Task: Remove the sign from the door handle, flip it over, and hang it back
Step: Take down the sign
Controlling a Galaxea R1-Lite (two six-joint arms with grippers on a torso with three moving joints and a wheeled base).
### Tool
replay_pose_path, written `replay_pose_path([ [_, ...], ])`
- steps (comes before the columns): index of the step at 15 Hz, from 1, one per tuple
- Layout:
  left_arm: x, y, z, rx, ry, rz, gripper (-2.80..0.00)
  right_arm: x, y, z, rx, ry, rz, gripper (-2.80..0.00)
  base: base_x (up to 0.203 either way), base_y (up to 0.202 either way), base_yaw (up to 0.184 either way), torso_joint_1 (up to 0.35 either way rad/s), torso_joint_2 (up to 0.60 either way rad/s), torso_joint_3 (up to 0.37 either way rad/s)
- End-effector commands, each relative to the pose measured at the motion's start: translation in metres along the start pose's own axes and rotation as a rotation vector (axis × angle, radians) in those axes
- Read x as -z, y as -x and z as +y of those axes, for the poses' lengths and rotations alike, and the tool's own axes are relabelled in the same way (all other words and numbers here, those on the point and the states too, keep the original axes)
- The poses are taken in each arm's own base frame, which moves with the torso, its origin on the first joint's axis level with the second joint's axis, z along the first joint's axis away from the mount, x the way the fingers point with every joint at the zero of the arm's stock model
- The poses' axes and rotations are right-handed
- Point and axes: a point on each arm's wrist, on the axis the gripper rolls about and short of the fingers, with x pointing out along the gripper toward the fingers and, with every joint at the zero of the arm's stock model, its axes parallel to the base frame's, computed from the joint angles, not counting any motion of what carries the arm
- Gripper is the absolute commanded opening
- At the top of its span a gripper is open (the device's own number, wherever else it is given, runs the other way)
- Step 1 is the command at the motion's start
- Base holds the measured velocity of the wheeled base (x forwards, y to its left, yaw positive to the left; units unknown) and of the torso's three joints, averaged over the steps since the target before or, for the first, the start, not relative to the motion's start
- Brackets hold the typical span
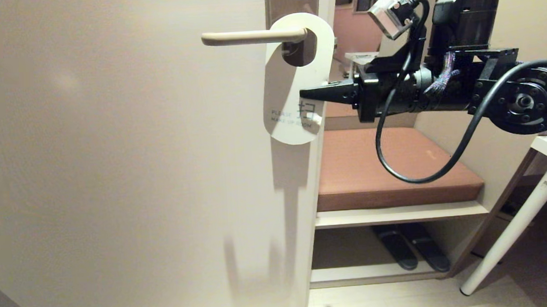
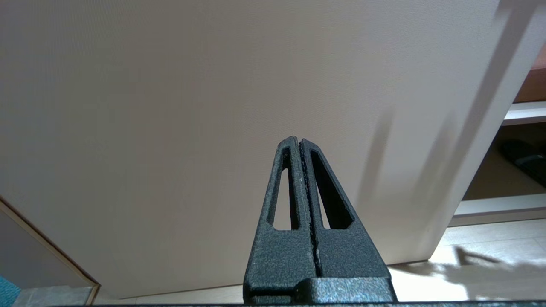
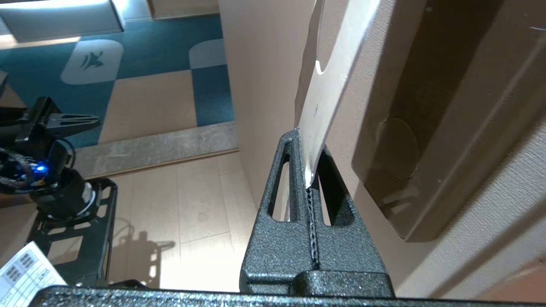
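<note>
Hanging by its hole on the handle (image 1: 254, 36) against the door (image 1: 116, 155), the sign (image 1: 293, 83) shows its white face; the right gripper (image 1: 304, 94) pinches its right edge. The left gripper (image 2: 301, 141) is clenched empty.

Warm dim light, soft shadows on door (image 1: 117, 178), perhaps slightly blurred

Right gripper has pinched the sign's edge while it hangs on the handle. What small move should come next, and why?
Probably slide the sign left along the door handle toward its free end: the right gripper is shut on its edge, and the handle passes through its hole.
</note>
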Motion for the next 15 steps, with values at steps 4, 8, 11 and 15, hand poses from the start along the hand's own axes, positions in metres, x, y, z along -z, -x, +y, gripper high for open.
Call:
replay_pose_path([
  [4,0.0,0.0,0.0,0.0,0.0,0.001,-2.8,-0.007,0.008,0.009,0.021,0.014,-0.011,-2.8,0.0,0.0,0.0,0.0,0.0,0.0],
  [8,0.0,0.0,0.0,0.0,0.0,0.001,-2.8,-0.009,0.014,0.017,0.022,0.014,-0.011,-2.8,0.0,0.0,0.0,0.0,0.0,0.0],
  [11,0.0,0.0,0.0,0.0,0.0,0.001,-2.8,-0.008,0.013,0.023,0.075,0.013,-0.003,-2.8,0.0,0.0,0.0,0.0,0.0,0.0],
  [15,0.0,0.0,0.0,0.002,0.0,0.001,-2.8,-0.011,0.003,0.029,0.16,0.059,-0.048,-2.8,0.0,0.0,0.0,0.0,0.0,0.0],
])
